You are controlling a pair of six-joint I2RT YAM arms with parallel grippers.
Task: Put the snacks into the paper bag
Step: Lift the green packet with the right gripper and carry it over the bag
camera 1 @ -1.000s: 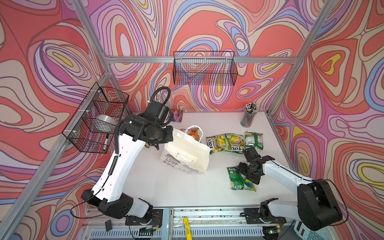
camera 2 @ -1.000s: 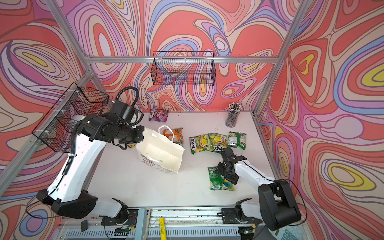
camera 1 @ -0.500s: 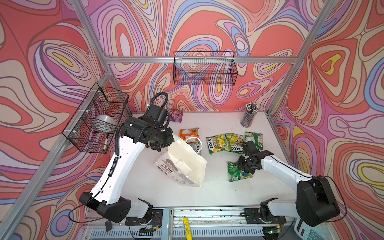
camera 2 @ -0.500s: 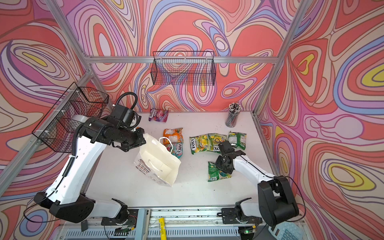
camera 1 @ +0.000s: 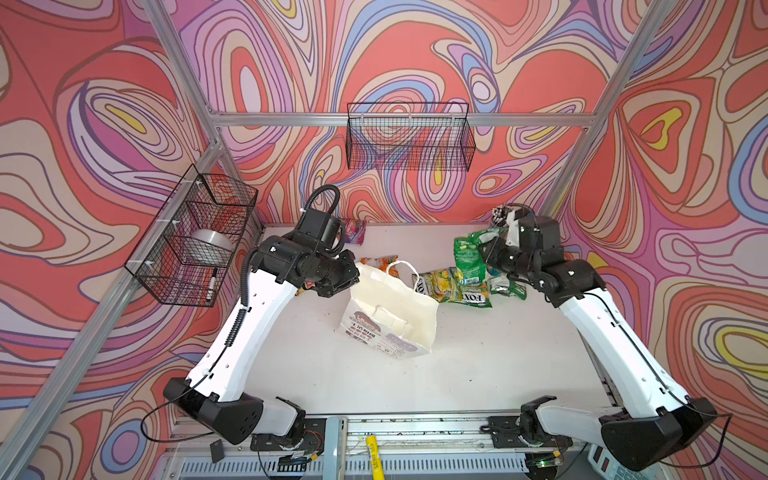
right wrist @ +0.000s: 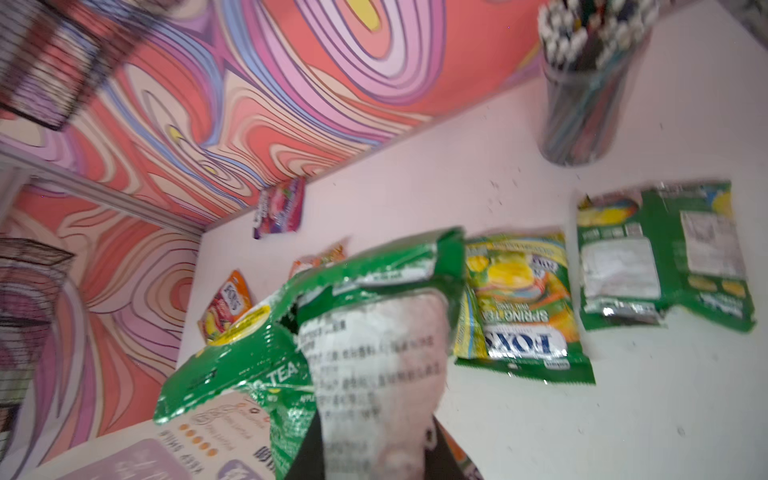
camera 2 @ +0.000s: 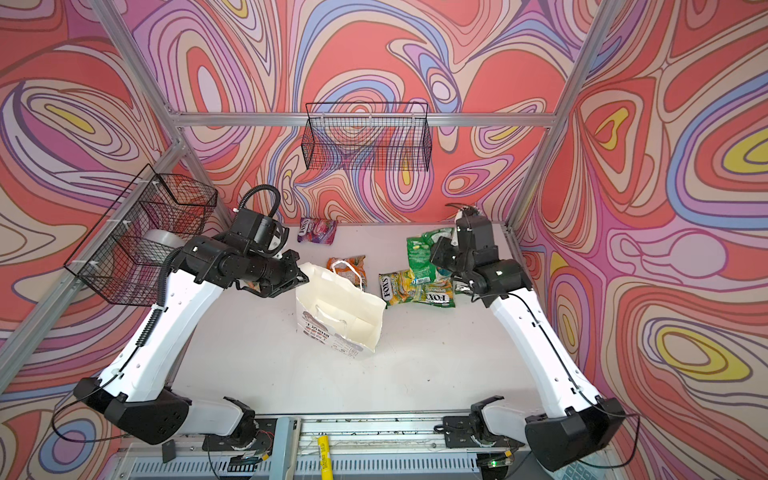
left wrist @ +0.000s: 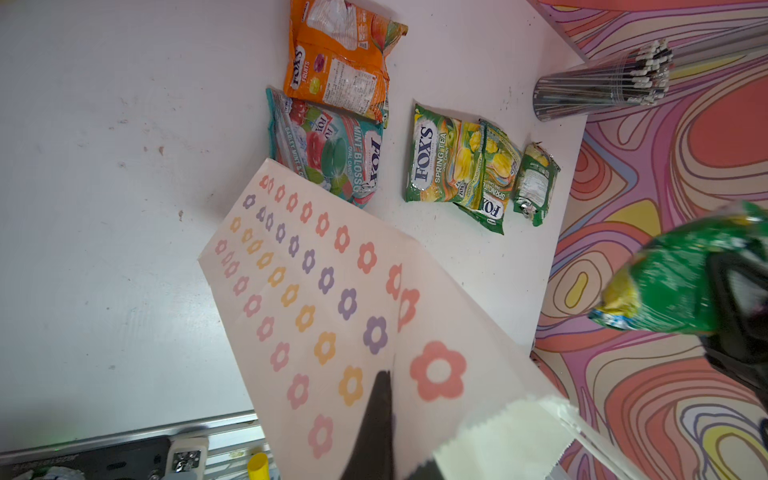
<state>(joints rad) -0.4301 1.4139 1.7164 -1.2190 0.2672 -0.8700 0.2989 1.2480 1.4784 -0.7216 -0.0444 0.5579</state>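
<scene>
**Mia:** Where is the paper bag?

**Sam:** In the middle of the white table. It stands leaning, with its mouth open.

**Mia:** Is something holding it?

**Sam:** Yes. The left pincer is pinched tight on the rim, at the bag's 10 o'clock corner. In the left wrist view only one dark finger shows on the flowery side. The rest is cut off.

**Mia:** And the right pincer?

**Sam:** It is closed narrow on a green packet, held up off the table at 2 o'clock from the bag. The right wrist view is blurry, so I can't read most of its words.

**Mia:** Where are the other snacks?

**Sam:** Two Spring Tea packets overlap at 3 o'clock, just beside the bag. An orange packet sits at 12 o'clock, half hidden behind the bag. A teal mint packet shows clearly only in the left wrist view. A purple packet lies at 11 o'clock by the back wall.

**Mia:** Anything else hidden?

**Sam:** The cup of pens, mostly behind the right arm.
</scene>
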